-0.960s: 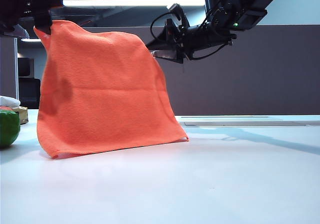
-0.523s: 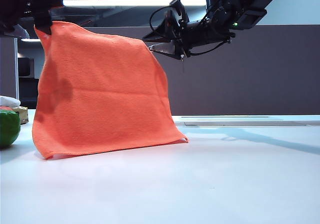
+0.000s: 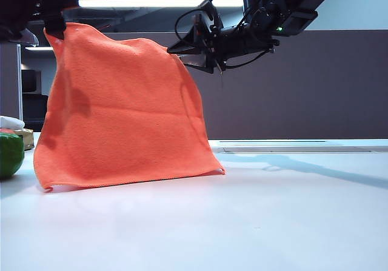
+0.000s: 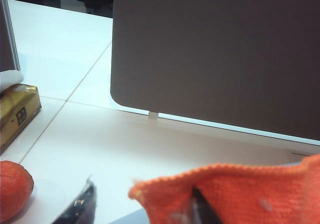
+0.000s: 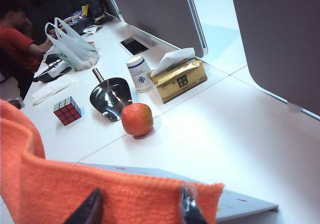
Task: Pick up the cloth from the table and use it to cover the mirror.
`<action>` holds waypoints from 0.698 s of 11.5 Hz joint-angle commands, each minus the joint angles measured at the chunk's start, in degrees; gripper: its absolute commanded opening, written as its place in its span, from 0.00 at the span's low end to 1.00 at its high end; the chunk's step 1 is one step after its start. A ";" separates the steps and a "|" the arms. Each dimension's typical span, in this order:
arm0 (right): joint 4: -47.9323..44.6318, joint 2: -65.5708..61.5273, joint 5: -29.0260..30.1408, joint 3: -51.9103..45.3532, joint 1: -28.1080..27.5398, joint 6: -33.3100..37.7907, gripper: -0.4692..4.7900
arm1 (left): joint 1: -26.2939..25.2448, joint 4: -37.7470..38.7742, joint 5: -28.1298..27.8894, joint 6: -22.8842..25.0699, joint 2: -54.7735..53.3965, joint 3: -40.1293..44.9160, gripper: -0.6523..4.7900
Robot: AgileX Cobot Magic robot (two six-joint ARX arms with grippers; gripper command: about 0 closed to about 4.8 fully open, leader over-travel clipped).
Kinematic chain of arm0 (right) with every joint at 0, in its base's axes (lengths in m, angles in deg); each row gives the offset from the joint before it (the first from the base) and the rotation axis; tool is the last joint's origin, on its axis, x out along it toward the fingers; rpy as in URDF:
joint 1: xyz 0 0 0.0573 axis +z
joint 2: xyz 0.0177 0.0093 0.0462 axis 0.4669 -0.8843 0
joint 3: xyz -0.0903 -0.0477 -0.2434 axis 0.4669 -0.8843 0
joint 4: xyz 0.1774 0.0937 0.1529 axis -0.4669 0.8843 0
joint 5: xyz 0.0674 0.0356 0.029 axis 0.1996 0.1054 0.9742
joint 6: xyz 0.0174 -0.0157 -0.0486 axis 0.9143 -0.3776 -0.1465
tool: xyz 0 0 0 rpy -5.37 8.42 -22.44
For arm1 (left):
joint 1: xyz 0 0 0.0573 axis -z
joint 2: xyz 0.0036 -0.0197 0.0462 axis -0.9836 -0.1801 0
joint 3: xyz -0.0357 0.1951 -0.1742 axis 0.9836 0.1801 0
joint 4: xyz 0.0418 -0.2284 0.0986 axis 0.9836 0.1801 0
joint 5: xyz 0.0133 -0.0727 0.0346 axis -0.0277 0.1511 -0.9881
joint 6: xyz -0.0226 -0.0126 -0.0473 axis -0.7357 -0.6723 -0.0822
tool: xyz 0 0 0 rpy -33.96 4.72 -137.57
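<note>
The cloth (image 3: 124, 110) hangs like a curtain in front of the mirror, whose face is hidden from the front; its bottom hem rests on the white surface (image 3: 242, 222). The left gripper (image 3: 54, 21) holds up the cloth's top left corner, fingers half open around it. The right gripper (image 3: 203, 43) sits at the top right corner; the front view cannot show contact. Its wrist view shows 2 dark fingers (image 5: 87, 211) spread across the orange hem; whether they grip, I cannot tell. Both wrist views reveal the mirror's grey edge (image 5: 235, 200) beneath the cloth. Likely next: both grippers close on the cloth.
</note>
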 commanded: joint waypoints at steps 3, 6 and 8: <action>-0.22 0.26 -1.42 0.24 -0.02 -0.46 0.31 | -0.04 -1.22 -0.44 0.07 -0.48 -0.22 0.56; -0.26 0.26 -3.52 0.24 -0.02 -1.95 0.09 | -0.87 -1.22 -0.59 0.07 -0.48 -0.22 0.56; -0.22 0.26 -3.54 0.24 -0.02 -2.12 0.09 | -0.92 -1.22 -0.66 0.07 -0.48 -0.22 0.56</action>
